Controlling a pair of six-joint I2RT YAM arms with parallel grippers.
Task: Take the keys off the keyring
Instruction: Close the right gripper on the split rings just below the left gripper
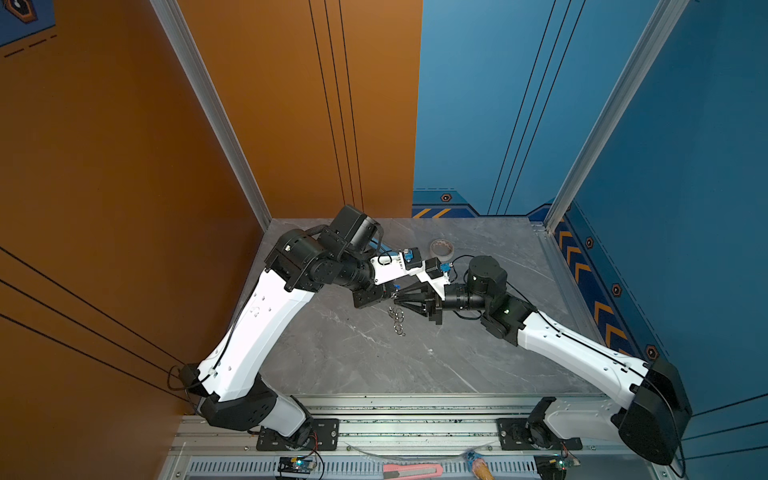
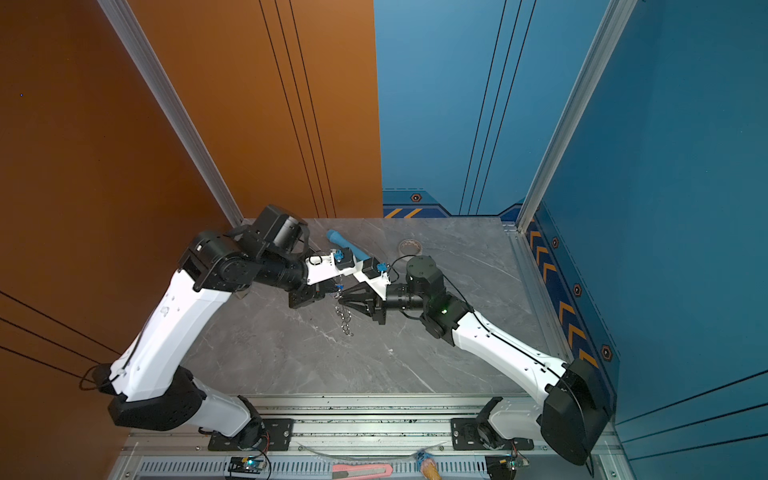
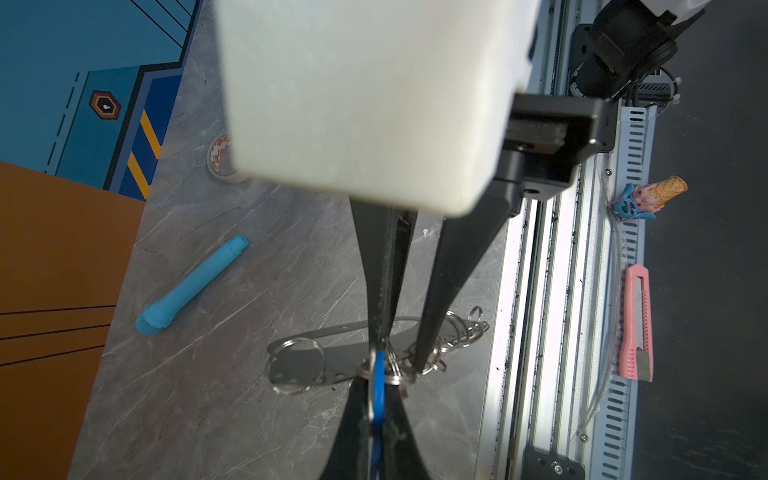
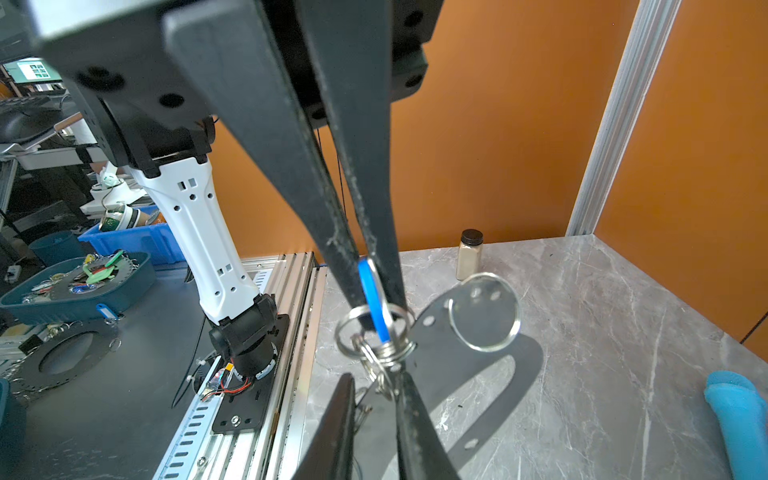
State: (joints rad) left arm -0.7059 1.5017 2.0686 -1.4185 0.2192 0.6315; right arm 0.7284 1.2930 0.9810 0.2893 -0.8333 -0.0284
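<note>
Keys [image 4: 382, 332], by the blue tag [image 4: 372, 291], clamped between the closed jaws of the left gripper [image 4: 380, 307], up over the middle of the table [image 4: 602, 311]. Keyring [image 4: 434, 349] hanging beside on the wire rings [image 4: 388, 351], off the surface to judge by its shadow. Right gripper [image 4: 376, 378] with jaws apart, astride those rings. Close on one ring only, hold the left side steady, then work the ring round slowly; better no straight pull.
</note>
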